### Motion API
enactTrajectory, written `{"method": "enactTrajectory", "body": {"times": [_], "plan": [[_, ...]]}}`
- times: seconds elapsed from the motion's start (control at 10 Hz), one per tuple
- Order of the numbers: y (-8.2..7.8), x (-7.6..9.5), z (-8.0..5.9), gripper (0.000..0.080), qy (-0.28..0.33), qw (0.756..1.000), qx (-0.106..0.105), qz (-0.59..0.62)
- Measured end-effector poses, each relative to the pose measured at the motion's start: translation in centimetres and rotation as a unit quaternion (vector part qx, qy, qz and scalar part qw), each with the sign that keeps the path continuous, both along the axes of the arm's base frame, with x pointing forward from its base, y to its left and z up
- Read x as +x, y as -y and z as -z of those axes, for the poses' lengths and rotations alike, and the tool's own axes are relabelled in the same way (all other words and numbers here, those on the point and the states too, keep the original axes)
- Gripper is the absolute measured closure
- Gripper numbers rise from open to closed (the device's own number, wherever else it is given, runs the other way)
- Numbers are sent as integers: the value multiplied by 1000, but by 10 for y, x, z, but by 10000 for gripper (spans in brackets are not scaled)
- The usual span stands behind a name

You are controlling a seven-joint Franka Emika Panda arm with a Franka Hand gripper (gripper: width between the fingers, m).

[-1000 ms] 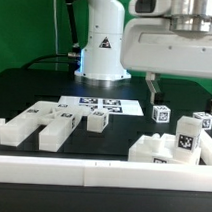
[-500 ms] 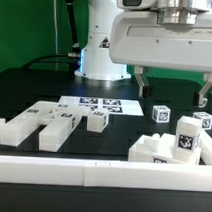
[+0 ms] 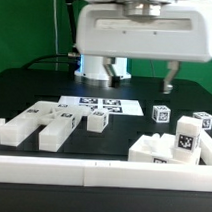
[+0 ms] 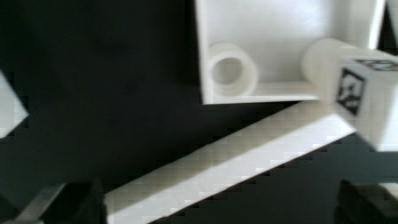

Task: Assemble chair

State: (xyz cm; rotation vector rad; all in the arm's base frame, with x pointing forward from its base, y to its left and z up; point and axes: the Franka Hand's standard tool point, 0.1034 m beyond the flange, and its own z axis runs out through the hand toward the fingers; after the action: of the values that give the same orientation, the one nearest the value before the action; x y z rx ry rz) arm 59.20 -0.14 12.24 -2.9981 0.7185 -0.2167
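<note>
**Exterior view.** The tool, its two dark fingers set wide apart and holding nothing, hangs high over the black table. The line from finger to finger runs 9 to 3 o'clock, and no chair part touches the tool. Nearest beneath it, at about 5 o'clock, stands a small white plastic cube with a black-and-white tag. A second tagged cube lies toward 4 o'clock, at the exterior view's right. Between 5 and 6 o'clock, nearer the camera, sits a broad white plastic slab with blocks on it. Toward 8 o'clock, well apart from the tool, lie a short white block and the white tagged slabs, their long axes running 7 to 1 o'clock. The marker board also lies at 8 o'clock, and the long white border rail runs along the near edge.

**Wrist view.** The dark fingertips show apart, with bare table and part of a long white bar between them. The bar's long axis crosses the finger-to-finger line obliquely. Whether it is a chair bar or the border rail cannot be told. Past the bar lies a flat white plastic plate carrying a stubby white cylinder. On the plate's corner, a white tagged block hides the bar's end.

**Judgement.** The parts lie below and mostly to the 5 o'clock side of the tool. Any descent would probably need the wrist turned until the fingers stand square to the chosen part's long axis
</note>
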Motion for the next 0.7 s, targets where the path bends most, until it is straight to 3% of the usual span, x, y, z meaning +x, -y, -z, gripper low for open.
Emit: {"method": "enactTrajectory", "body": {"times": [0.5, 0.7], "plan": [[4, -2, 2, 150, -2, 1000, 0, 3], [21, -34, 13, 150, -6, 1000, 4, -4]]}}
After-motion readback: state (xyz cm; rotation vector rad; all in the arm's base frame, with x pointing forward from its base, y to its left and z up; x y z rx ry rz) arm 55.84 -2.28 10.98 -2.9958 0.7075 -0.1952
